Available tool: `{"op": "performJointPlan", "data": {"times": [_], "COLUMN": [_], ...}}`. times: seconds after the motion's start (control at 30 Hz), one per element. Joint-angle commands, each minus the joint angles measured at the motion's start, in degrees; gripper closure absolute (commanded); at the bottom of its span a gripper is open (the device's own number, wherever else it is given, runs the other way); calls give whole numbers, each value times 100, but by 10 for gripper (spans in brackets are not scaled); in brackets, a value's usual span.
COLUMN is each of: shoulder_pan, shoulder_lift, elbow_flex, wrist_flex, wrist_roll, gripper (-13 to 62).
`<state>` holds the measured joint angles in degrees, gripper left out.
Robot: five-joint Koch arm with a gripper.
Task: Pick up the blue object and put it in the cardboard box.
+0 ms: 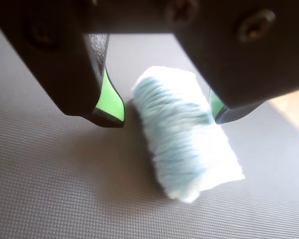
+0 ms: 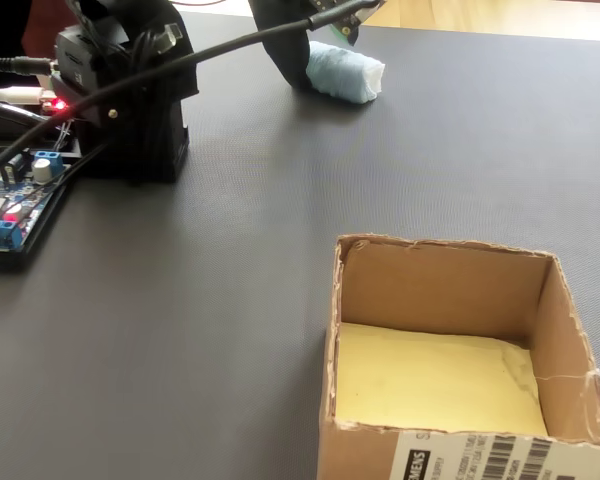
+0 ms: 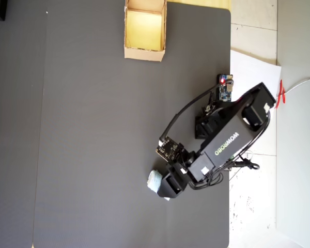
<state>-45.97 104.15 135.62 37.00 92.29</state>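
Observation:
The blue object (image 1: 189,139) is a pale blue-white ribbed lump lying on the dark mat. It also shows in the fixed view (image 2: 345,72) and in the overhead view (image 3: 155,181). My gripper (image 1: 167,117) is open and low over it. The green-padded fingers (image 1: 112,102) stand one on each side of its far end. A gap shows on the left side, and the right pad is close to the lump. The cardboard box (image 2: 440,285) stands open with a yellowish floor, far from the gripper. In the overhead view the box (image 3: 144,52) is at the top edge.
The arm's black base (image 2: 130,100) and a circuit board (image 2: 10,200) with wires sit at the left in the fixed view. In the overhead view the mat's right edge (image 3: 230,103) runs beside the base, with white paper (image 3: 253,67) beyond it.

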Motion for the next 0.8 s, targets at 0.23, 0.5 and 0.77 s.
{"op": "performJointPlan", "data": {"times": [0.23, 0.5, 0.77], "shoulder_pan": [-185, -202, -167], "shoulder_lift": [-387, -958, -1274], "elbow_flex": [-519, -633, -580], "wrist_flex": [0, -132, -589], "wrist_roll": [439, 958, 826], "gripper": [157, 171, 336]}}
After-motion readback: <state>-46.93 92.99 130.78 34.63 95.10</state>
